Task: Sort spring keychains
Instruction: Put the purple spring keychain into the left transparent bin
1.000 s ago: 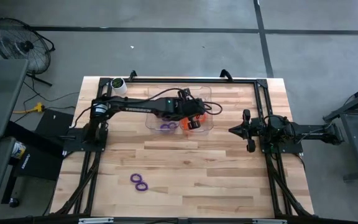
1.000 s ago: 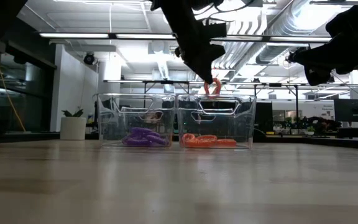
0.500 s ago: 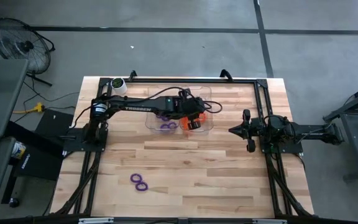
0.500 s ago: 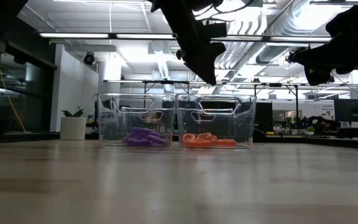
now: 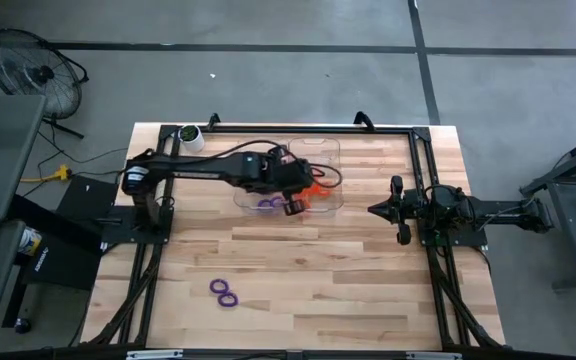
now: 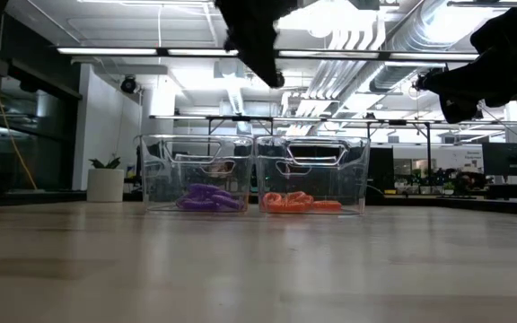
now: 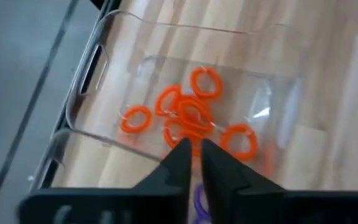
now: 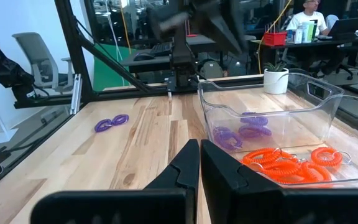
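1. Left jaws, nearly together and empty, hang above the clear trays.
2. Orange spring keychains lie in the tray beneath them; purple spring keychains lie touching on the surface.
3. Right jaws, together, wait aside.

Glossy clear plastic trays sit on a smooth, pale wood table.

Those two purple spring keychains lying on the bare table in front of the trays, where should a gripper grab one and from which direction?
Come straight down from above. The two purple keychains lie flat on the table, touching like a figure eight. Probably best: pinch across one ring's coil on its outer end, away from the other ring, one finger inside the loop and one outside, so only that ring lifts.
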Robot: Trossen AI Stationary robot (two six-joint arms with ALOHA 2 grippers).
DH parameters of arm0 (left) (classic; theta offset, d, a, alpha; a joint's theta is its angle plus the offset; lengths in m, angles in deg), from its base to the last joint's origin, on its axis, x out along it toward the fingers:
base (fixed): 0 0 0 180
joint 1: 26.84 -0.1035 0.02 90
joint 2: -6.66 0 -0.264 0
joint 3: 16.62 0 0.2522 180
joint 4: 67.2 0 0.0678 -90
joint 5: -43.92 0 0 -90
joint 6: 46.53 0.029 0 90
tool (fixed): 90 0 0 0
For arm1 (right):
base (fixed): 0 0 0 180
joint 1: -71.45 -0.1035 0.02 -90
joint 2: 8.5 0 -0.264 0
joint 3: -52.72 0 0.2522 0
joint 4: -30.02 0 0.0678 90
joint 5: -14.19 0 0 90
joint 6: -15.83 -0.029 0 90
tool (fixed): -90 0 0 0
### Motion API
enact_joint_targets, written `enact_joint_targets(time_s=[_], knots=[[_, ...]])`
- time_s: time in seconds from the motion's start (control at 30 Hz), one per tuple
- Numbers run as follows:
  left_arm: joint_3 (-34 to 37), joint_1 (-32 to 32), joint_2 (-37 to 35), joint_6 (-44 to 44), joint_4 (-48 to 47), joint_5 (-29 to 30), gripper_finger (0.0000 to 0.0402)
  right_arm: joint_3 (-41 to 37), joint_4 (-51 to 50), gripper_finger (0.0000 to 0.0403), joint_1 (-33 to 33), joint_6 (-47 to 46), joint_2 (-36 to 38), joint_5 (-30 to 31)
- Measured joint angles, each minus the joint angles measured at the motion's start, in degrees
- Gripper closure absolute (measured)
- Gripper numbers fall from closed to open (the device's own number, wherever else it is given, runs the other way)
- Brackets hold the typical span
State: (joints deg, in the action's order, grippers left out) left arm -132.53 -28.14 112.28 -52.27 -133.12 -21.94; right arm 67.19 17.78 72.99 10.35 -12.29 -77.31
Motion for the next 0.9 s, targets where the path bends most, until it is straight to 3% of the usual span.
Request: enact_joint_targets(time_s=[0.1,0.33,0.47,0.7,0.9], knots=[[-0.15,1.35,-1.95,-2.86,-4.02,-1.77,0.0396,0.02,0.0,0.0392,-0.02,0.0,0.0,0.0],[1.04,6.11,-5.3,-9.55,-15.24,-5.94,0.0395,0.01,0.0,0.0392,-0.01,-0.01,0.0,0.0],[6.1,10.46,-9.53,-14.65,-16.1,-6.27,0.0398,0.02,-0.02,0.0392,-0.02,-0.01,0.0,0.0],[18.25,17.51,-16.83,-25.17,-11.23,-7.61,0.04,0.01,0.0,0.0392,0.0,0.0,0.01,-0.01],[29.13,22.8,-22.39,-35.07,-3.73,-13.58,0.0401,0.01,0.0,0.0392,-0.02,0.0,-0.4,-0.01]])
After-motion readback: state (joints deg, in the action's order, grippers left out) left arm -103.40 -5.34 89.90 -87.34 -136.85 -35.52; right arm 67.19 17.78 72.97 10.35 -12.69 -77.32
